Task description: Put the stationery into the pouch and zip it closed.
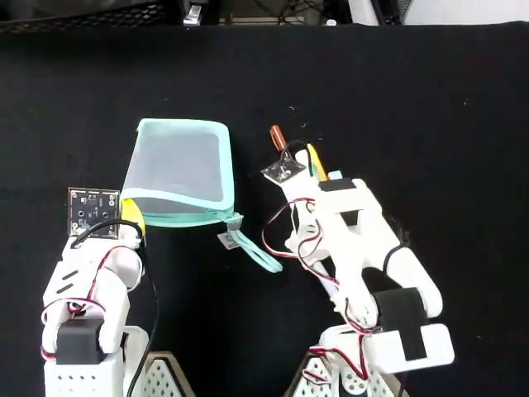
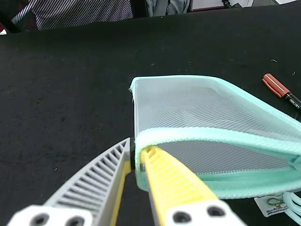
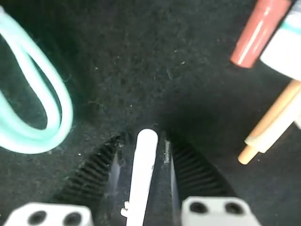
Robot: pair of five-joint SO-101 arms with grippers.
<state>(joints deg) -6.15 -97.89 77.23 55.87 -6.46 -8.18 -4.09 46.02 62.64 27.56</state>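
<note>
Toward nine o'clock from the middle of the desk (image 1: 413, 99) in the high view lies the mesh pouch (image 1: 178, 169), its unzipped mouth facing the arms at six o'clock and its looped strap (image 1: 256, 252) trailing off toward five o'clock. The left tool (image 2: 137, 151) is pinched narrow on the pouch's seven o'clock corner, yellow finger inside the mouth and grey finger outside, as far as the left wrist view tells. The right tool (image 3: 142, 137), just off the pouch's three o'clock side, has a thin white pen (image 3: 141, 174) between its open jaws, not yet gripped. A red-brown marker (image 3: 257, 35) and some pale sticks (image 3: 270, 127) lie on the desk close by. The pen looks light, stiff and smooth, so it may swivel or slip unless held near its middle. The pouch is soft and will sag, so the firmer zip edge is the place to hold it and keep the mouth open.
</note>
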